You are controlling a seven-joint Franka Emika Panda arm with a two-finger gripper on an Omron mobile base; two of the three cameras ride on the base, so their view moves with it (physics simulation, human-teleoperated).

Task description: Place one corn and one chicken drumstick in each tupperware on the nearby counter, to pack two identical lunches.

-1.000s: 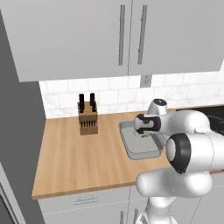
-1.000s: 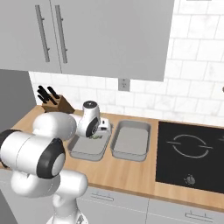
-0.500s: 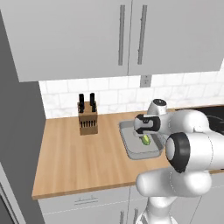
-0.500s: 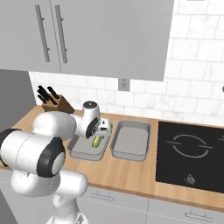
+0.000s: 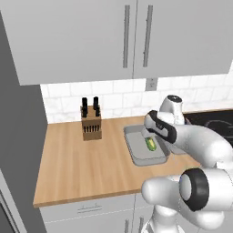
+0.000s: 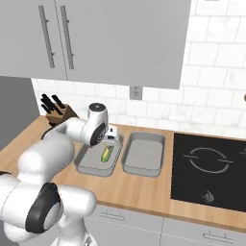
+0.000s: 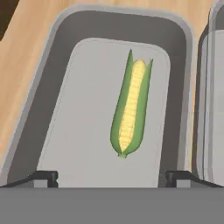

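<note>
Left base view, corn: the corn (image 5: pixel 151 144) lies flat inside the left tupperware (image 5: pixel 136 156), on the counter (image 5: pixel 77 168), right of the knife block (image 5: pixel 91 125).
Left base view, gripper: the gripper (image 5: pixel 154 135) hovers just above the corn; here I cannot tell how the jaws stand.
Right base view, trays: the left tupperware (image 6: pixel 91 168) holds one corn (image 6: pixel 106 153); the right tupperware (image 6: pixel 144 168), just beside it, looks empty.
Right base view, gripper: the gripper (image 6: pixel 111 142) is over the far end of the corn.
Hand view, corn: the corn (image 7: pixel 130 111) rests free on the tray floor (image 7: pixel 74 144), yellow kernels between green husk leaves.
Hand view, tool: the fingertips (image 7: pixel 43 177) stand wide apart and hold nothing.
Handling, judgement: the corn is probably light, stiff and round, so it may roll; grasp it across the middle.
</note>
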